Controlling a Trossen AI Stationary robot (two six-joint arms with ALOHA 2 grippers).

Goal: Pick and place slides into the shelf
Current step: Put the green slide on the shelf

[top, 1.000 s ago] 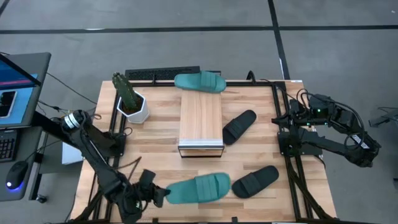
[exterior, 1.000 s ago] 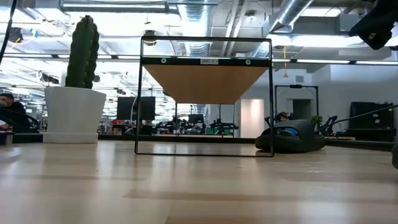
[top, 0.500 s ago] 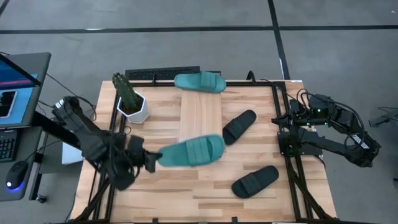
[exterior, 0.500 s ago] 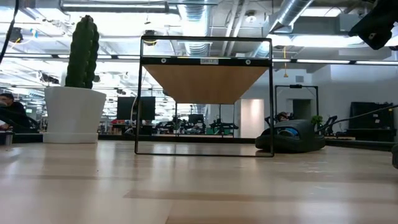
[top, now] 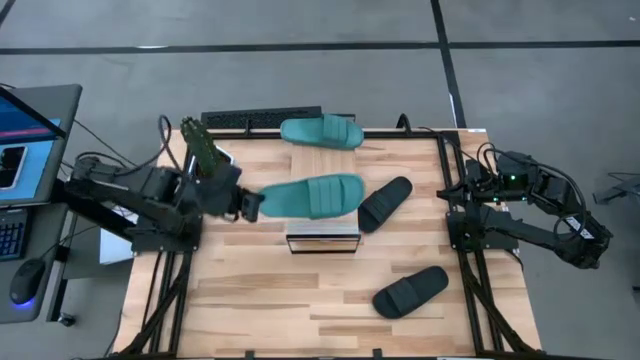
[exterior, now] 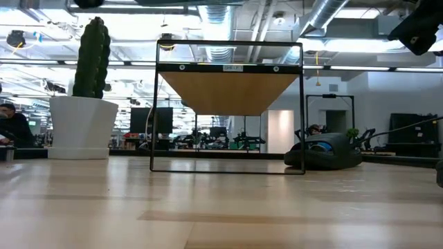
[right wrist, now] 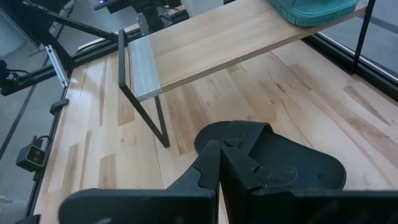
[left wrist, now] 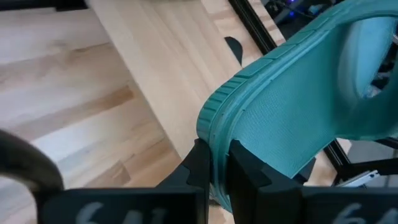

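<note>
My left gripper point(top: 247, 205) is shut on a teal slide point(top: 308, 196) and holds it above the middle of the shelf point(top: 323, 236), a narrow light-wood rack with a silvery near edge. A second teal slide point(top: 321, 131) lies on the shelf's far end. One black slide point(top: 385, 203) rests on the table right of the shelf, and another black slide point(top: 410, 290) lies nearer the near edge. My right gripper point(right wrist: 219, 155) is shut at the table's right edge, with the first black slide point(right wrist: 273, 158) just ahead of it. My left gripper pinches the teal slide's heel end point(left wrist: 217, 121) between its two fingers point(left wrist: 200, 163), which slant down from the table's left. The slide runs on away from them, toward the right. It is lifted clear and lies roughly level over the shelf top.
A cactus in a white pot point(top: 208, 163) stands at the table's far left, close behind my left arm. The shelf's thin black frame point(exterior: 228, 107) stands in the table's middle. Bare tabletop point(top: 250, 300) lies left of and before the shelf. A laptop point(top: 25, 140) sits off the table's left.
My left gripper, shut on the teal slide, has risen from the table's near edge and swung toward the far edge. The slide went from hanging near the near edge to being lifted higher, and now hangs over the shelf's middle. My right arm kept still.
</note>
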